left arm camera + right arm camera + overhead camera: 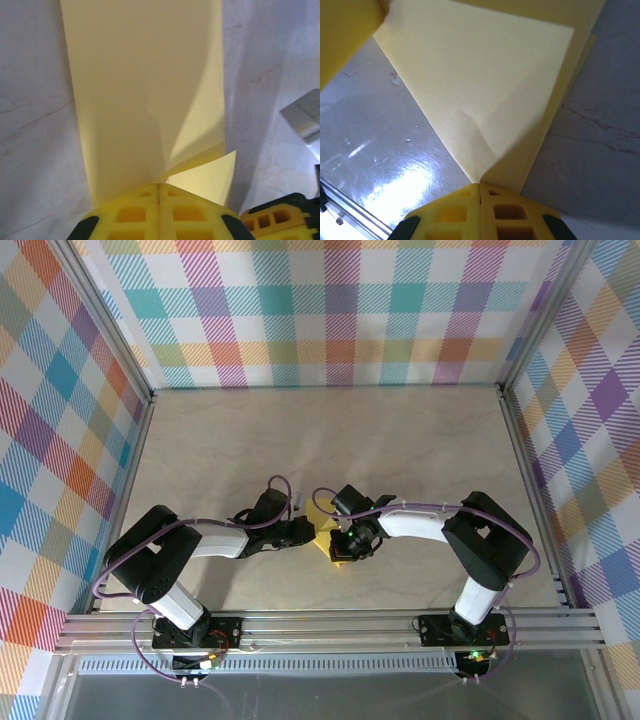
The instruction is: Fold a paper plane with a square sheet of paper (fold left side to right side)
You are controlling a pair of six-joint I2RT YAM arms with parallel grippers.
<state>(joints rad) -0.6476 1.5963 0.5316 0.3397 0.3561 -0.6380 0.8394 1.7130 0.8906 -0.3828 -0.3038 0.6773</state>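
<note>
Tally as I look on: 1 square sheet of paper (145, 100), yellow; 2 arms, left arm (215, 540) and right arm (415, 523); 2 grippers (one per arm), left gripper (159, 186) and right gripper (480, 186); 1 table (420, 440); 3 checked wall panels (340, 310); 2 purple cables (279, 483).

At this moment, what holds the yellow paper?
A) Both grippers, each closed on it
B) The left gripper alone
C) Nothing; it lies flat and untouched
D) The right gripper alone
A: in each wrist view the yellow sheet runs down into closed jaws, pinched by the left gripper at one point and by the right gripper at a corner. The top view shows both arms meeting at the paper.
</note>
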